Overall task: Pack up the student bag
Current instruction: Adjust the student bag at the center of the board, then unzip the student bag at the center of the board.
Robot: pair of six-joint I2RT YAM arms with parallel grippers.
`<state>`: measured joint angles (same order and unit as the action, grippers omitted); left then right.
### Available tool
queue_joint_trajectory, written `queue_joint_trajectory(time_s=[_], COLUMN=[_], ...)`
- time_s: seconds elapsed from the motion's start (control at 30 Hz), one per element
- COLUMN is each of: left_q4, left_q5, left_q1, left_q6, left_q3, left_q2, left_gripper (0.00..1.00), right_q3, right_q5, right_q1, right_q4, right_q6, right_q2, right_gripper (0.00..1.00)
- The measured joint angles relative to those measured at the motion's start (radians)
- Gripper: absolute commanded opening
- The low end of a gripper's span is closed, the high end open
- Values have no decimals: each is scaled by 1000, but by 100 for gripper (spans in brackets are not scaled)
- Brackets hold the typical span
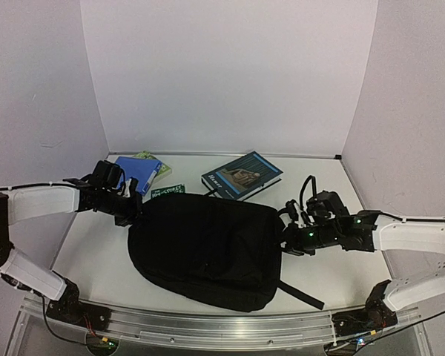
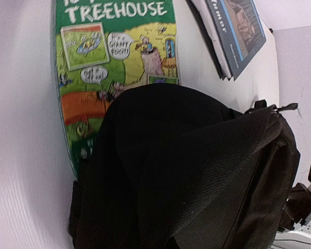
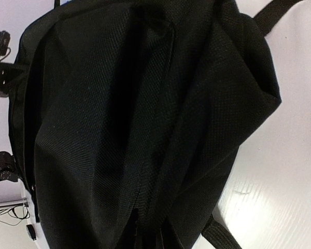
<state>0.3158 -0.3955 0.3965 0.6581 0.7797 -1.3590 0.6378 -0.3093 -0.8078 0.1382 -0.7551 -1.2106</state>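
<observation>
Black student bag (image 1: 208,248) lying long-ways between the hands, left hand (image 1: 130,213) pinched shut on its cloth (right hand (image 1: 289,241) touching, grip unclear).

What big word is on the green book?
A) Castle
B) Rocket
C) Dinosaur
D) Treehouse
D: the left wrist view shows white letters spelling TREEHOUSE on the green book, whose other end is covered by the bag.

Both left arm (image 1: 44,202) and right arm (image 1: 411,236) reach inward, jaws shut
</observation>
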Motion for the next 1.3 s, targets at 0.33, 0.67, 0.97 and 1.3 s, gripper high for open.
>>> queue_joint_trajectory(time_s=[0.33,0.67,0.97,1.3], left_q4=[-68,-2,95,177], left_q5=[42,182,276,251], left_q1=[-38,-38,-40,-36], left_q6=[-141,-129,-18,-29], left_q3=[125,53,-23,-13], left_q2=[-111,289,426,341], left_gripper=[98,100,99,97], right_q3=[100,375,555,606], right_q5=[94,129,163,163], right_q1=[-18,-111,-375,-421], right_q4=[187,241,244,266], right_q6=[-4,82,116,106], right_q2=[99,27,-319,-510], right_gripper=[66,59,52,38])
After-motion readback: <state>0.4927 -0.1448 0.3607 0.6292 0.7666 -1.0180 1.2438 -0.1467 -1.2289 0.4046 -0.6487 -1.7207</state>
